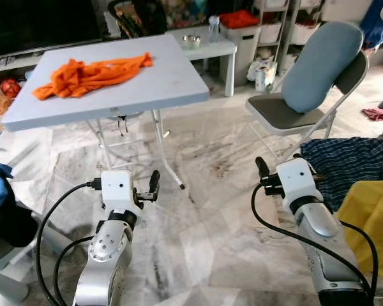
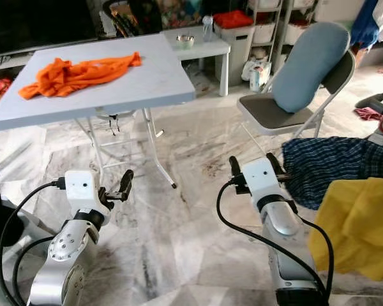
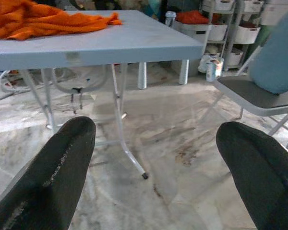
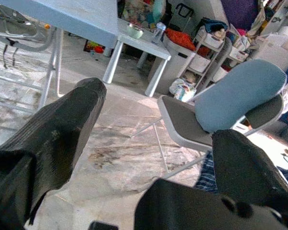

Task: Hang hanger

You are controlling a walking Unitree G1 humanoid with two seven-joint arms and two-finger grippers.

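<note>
Hanger job: both grippers are open and hold nothing, and I cannot tell where the hanger is.

The left gripper (image 3: 156, 132) hangs low in front of the white table (image 1: 172, 76), fingers spread wide, over the marble floor (image 1: 210, 217). The right gripper (image 4: 161, 112) is to the right of the table, fingers apart too. An orange cloth (image 1: 89, 73) lies on the table. Right of the table stands a folding chair (image 1: 281, 111) with a blue cushion (image 1: 322, 64).
</note>
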